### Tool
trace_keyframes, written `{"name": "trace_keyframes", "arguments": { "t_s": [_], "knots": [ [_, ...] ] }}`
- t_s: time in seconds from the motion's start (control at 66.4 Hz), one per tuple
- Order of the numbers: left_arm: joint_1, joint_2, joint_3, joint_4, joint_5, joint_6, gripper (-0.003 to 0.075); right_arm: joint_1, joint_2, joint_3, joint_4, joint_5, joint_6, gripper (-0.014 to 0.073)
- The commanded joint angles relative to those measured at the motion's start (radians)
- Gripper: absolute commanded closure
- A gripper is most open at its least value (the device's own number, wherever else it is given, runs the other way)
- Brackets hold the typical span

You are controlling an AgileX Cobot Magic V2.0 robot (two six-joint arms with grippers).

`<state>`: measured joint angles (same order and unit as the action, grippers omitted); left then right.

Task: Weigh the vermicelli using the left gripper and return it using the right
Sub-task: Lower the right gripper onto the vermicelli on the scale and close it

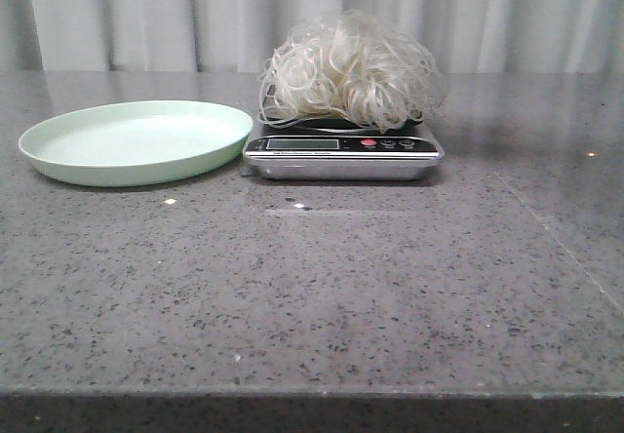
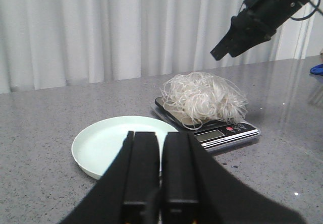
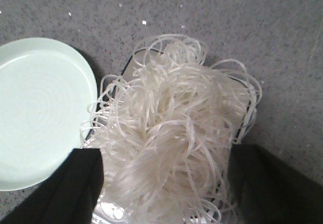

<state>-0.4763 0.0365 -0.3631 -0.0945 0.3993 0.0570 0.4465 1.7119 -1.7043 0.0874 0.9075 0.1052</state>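
The vermicelli (image 1: 348,70) is a fluffy white clump lying on the black platform of a silver kitchen scale (image 1: 341,155). No gripper shows in the front view. In the right wrist view my right gripper (image 3: 166,151) is open wide, looking down, with one black finger on each side of the vermicelli (image 3: 171,128). In the left wrist view it (image 2: 222,50) hangs above the clump (image 2: 204,97), apart from it. My left gripper (image 2: 160,138) is shut and empty, low over the table near the pale green plate (image 2: 101,143), back from the scale (image 2: 229,132).
The empty pale green plate (image 1: 136,140) sits just left of the scale, almost touching it; it also shows in the right wrist view (image 3: 35,113). A grey curtain hangs behind the speckled grey table (image 1: 312,296). A blue object (image 2: 318,69) lies at the far right.
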Motion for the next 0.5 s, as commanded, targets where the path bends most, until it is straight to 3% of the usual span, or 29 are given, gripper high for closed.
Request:
{"name": "trace_keyframes", "arguments": {
  "t_s": [0.0,0.12,0.331,0.421,0.437,0.452,0.467,0.482],
  "knots": [
    [0.001,0.013,-0.024,-0.009,-0.085,0.000,0.0594,0.002,0.050,-0.130,0.006,0.089,-0.008,-0.0015],
    [0.001,0.013,-0.024,-0.009,-0.085,0.000,0.0594,0.002,0.147,-0.204,0.010,0.188,-0.008,-0.0015],
    [0.001,0.013,-0.024,-0.009,-0.085,0.000,0.0594,0.002,0.277,-0.305,0.124,0.351,-0.008,0.0004],
    [0.001,0.013,-0.024,-0.009,-0.085,0.000,0.0594,0.002,0.304,-0.347,0.117,0.408,-0.008,0.0134],
    [0.001,0.013,-0.024,-0.009,-0.085,0.000,0.0594,0.001,0.307,-0.355,0.115,0.415,-0.008,0.0210],
    [0.001,0.013,-0.024,-0.009,-0.085,0.000,0.0594,0.001,0.307,-0.357,0.115,0.416,-0.008,0.0210],
    [0.001,0.013,-0.024,-0.009,-0.085,0.000,0.0594,0.001,0.307,-0.367,0.115,0.417,-0.008,0.0300],
    [0.001,0.013,-0.024,-0.009,-0.085,0.000,0.0594,0.001,0.307,-0.367,0.115,0.417,-0.008,0.0300]
  ]
}}
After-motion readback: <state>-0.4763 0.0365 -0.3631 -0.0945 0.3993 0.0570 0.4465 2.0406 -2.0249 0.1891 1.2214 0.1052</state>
